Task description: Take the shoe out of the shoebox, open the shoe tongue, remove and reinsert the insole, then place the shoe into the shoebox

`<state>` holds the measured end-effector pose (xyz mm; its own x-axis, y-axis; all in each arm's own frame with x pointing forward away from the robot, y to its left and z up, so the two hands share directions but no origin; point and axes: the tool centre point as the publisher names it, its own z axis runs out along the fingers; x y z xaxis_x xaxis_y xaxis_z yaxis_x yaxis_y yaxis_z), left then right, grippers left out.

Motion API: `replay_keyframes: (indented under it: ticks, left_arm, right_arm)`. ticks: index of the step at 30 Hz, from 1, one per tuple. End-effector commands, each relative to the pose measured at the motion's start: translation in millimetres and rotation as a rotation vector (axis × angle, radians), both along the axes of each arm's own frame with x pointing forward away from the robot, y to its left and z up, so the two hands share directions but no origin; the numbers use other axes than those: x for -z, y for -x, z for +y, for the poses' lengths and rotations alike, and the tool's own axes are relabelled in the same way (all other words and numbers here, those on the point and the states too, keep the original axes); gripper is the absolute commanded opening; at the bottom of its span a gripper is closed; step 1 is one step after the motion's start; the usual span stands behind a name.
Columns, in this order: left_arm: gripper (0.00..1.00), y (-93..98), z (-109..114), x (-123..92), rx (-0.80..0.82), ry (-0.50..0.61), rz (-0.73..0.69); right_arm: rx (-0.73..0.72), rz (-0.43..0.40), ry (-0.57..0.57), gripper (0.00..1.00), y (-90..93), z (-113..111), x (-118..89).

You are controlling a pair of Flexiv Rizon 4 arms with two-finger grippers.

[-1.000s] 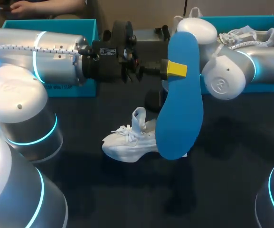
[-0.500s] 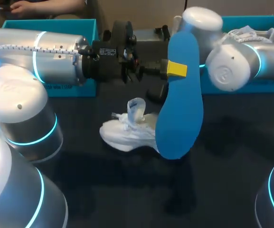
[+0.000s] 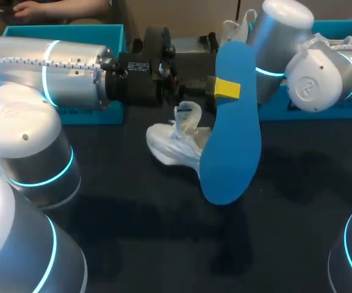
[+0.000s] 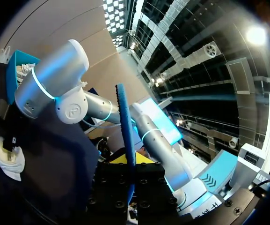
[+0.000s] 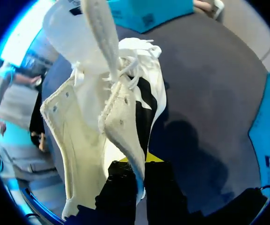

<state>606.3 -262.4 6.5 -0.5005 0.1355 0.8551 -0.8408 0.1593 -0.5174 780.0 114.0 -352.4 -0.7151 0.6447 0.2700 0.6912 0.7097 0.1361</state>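
Note:
My left gripper [image 3: 227,89] is shut on the blue insole [image 3: 230,140], which hangs upright over the table's middle. In the left wrist view the insole [image 4: 125,122] stands edge-on between the fingers. The white shoe [image 3: 174,143] is raised behind the insole, tongue up, with its heel end hidden by the insole. In the right wrist view my right gripper [image 5: 137,174] is shut on the rim of the shoe [image 5: 102,108] at its opening, laces loose. The right arm [image 3: 316,79] comes in from the back right, and its gripper is hidden behind the insole in the head view.
A teal shoebox [image 3: 346,27] stands at the back right with another white shoe [image 3: 337,44] in it. A second teal box [image 3: 66,30] stands at the back left behind my left arm [image 3: 47,67]. Dark tabletop [image 3: 163,232] lies in front.
The right arm has lifted the shoe off the table and carried it up and back, tipping it. The left arm and the insole have not moved.

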Motion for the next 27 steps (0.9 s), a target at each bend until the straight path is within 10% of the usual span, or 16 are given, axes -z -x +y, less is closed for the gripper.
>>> replay_keyframes:
  ticks: [1, 13, 27]
  left_arm:
    - [0.00, 0.5, -1.3, 0.1, -0.001, -0.002, 0.000]
    - [0.00, 0.5, -1.3, 0.1, -0.001, -0.002, 0.000]
    - [0.00, 0.5, -1.3, 0.1, -0.001, -0.002, 0.000]
  right_arm:
    - [0.189, -0.018, 0.044, 0.00, 9.1, 2.0, -5.2]
    - [0.460, -0.051, -0.003, 0.00, 36.6, 18.3, -1.1]
    - [0.446, -0.060, -0.007, 0.00, 37.2, 18.1, -0.2]
